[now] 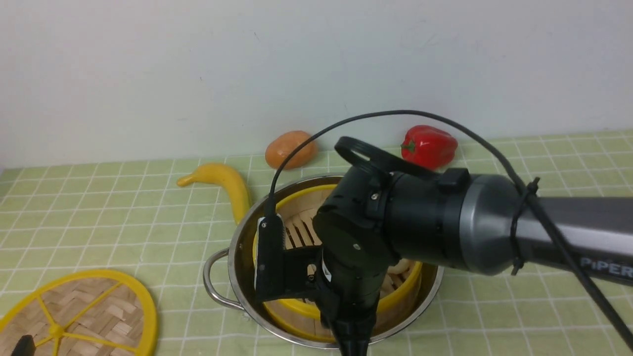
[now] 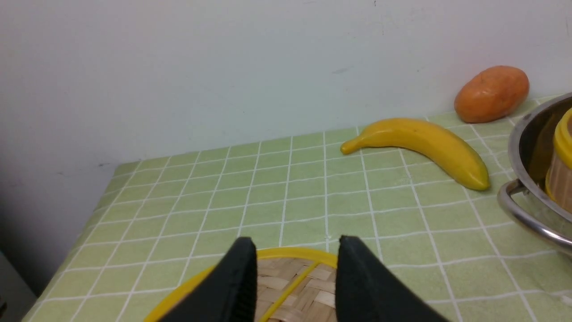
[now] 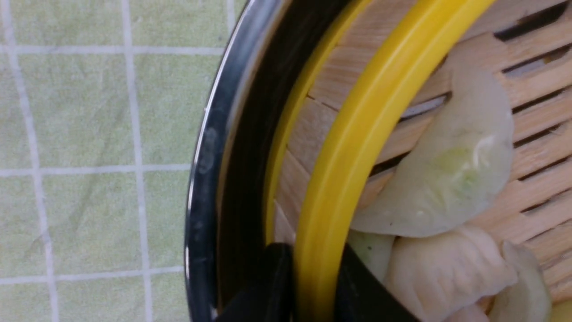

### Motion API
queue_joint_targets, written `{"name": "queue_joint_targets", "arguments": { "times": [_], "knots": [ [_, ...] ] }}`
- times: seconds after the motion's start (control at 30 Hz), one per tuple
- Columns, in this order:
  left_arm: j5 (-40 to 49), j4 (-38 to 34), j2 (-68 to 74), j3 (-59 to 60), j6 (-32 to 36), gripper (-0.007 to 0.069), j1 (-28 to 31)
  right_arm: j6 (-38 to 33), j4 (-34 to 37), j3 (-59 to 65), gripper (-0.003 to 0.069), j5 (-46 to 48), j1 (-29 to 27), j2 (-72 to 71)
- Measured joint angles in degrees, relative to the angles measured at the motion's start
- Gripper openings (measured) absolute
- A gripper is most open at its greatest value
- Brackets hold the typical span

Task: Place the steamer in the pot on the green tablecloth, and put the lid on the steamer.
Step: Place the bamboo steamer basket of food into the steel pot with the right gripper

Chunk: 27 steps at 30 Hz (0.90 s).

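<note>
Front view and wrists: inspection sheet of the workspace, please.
Surface: green tablecloth, lying flat.
Job's things: steamer in pot, holding dumplings; lid flat on the cloth, left of the pot.
Clutter: banana, orange fruit, red pepper behind the pot.
Hands: right hand clamps the steamer rim; left hand open over the lid.
Cables: black cable loops over right arm.
Surroundings: white wall; nothing else seen.
</note>
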Motion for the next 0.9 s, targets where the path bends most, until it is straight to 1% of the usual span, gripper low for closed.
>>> {"name": "queue_joint_targets", "arguments": {
  "times": [0.03,0.07,0.13,0.17,0.2,0.27,0.33,0.43,0.53,0.6,0.73,0.77,0.8,0.83,0.87,0.9],
  "knots": [
    [0.00,0.00,0.00,0.00,0.00,0.0243,0.00,0.00,-0.07,-0.02,0.0162,0.00,0.00,0.00],
    [0.00,0.00,0.00,0.00,0.00,0.0243,0.00,0.00,-0.50,-0.02,0.0220,0.00,0.00,0.00],
    [0.00,0.00,0.00,0.00,0.00,0.0243,0.00,0.00,-1.03,-0.02,0.0274,0.07,0.00,0.00],
    [0.00,0.00,0.00,0.00,0.00,0.0243,0.00,0.00,-1.03,-0.02,0.0274,0.07,0.00,0.00],
    [0.00,0.00,0.00,0.00,0.00,0.0243,0.00,0.29,-1.49,-0.14,0.0319,0.28,0.00,-0.13],
    [0.00,0.00,0.00,0.00,0.00,0.0243,0.00,1.11,-1.72,-0.88,0.0360,1.76,0.00,-0.77],
    [0.00,0.00,0.00,0.00,0.00,0.0243,0.00,2.39,-1.67,-2.11,0.0382,4.00,0.00,-1.95],
    [0.00,0.00,0.00,0.00,0.00,0.0243,0.00,4.26,-1.46,-4.34,0.0393,7.27,0.00,-3.68],
    [0.00,0.00,0.00,0.00,0.00,0.0243,0.00,6.63,-1.06,-7.98,0.0387,10.33,0.00,-5.53],
    [0.00,0.00,0.00,0.00,0.00,0.0243,0.00,7.85,-1.06,-9.79,0.0375,10.59,0.00,-6.09],
    [0.00,0.00,0.00,0.00,0.00,0.0243,0.00,16.69,-3.39,-15.02,0.0239,10.66,0.00,-9.06],
    [0.00,0.00,0.00,0.00,0.00,0.0243,0.00,18.94,-5.00,-15.96,0.0192,10.66,-0.06,-9.93],
    [0.00,0.00,0.00,0.00,0.00,0.0243,0.00,24.17,-9.87,-17.58,0.0078,10.66,-0.24,-12.24],
    [0.00,0.00,0.00,0.00,0.00,0.0243,0.00,26.11,-11.82,-17.93,0.0047,10.66,-0.45,-13.11],
    [0.00,0.00,0.00,0.00,0.00,0.0243,0.00,30.20,-15.39,-18.43,0.0004,10.59,-0.87,-15.00],
    [0.00,0.00,0.00,0.00,0.00,0.0243,0.00,34.45,-18.71,-18.64,-0.0010,10.59,-1.62,-16.93]
  ]
}}
